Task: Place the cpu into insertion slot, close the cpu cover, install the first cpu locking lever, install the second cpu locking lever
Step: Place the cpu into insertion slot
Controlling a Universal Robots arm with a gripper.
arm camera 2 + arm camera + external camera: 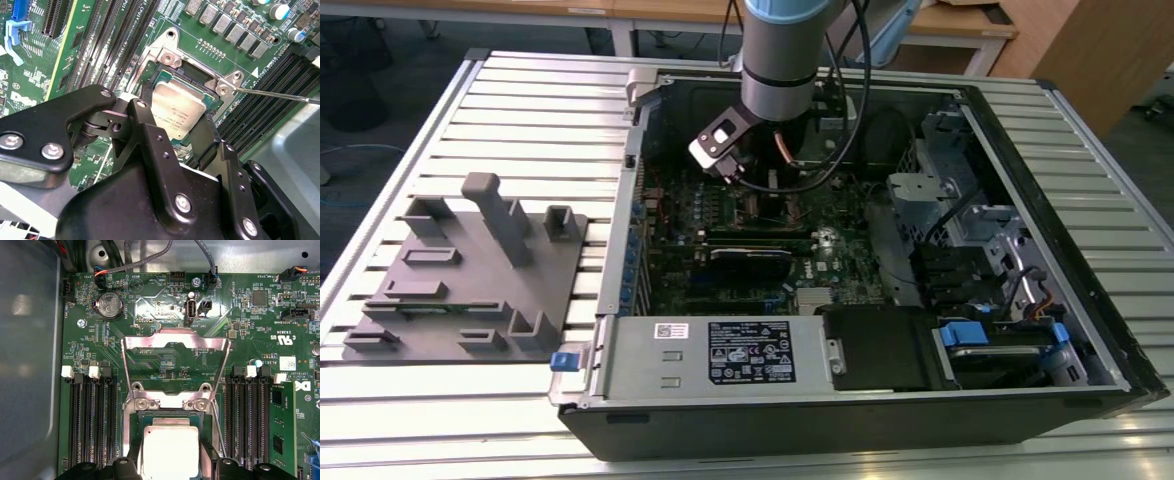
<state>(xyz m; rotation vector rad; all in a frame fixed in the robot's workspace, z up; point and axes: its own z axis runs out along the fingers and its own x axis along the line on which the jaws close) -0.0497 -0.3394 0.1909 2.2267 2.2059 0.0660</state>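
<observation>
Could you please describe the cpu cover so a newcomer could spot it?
In the open computer case, find the green motherboard and its silver cpu. The cpu cover is the shiny frame hinged beside it, swung open; unlike its neighbours, board shows through its cut-out middle.

Work table (520, 85): pale metal top of parallel ribbed slats. Directly on it: one open desktop computer case (854, 425), dark shell, lying on its side towards the exterior view's right; one grey fixture plate (454, 330) with upright posts and blocks, just beside the case on the exterior view's left.
</observation>
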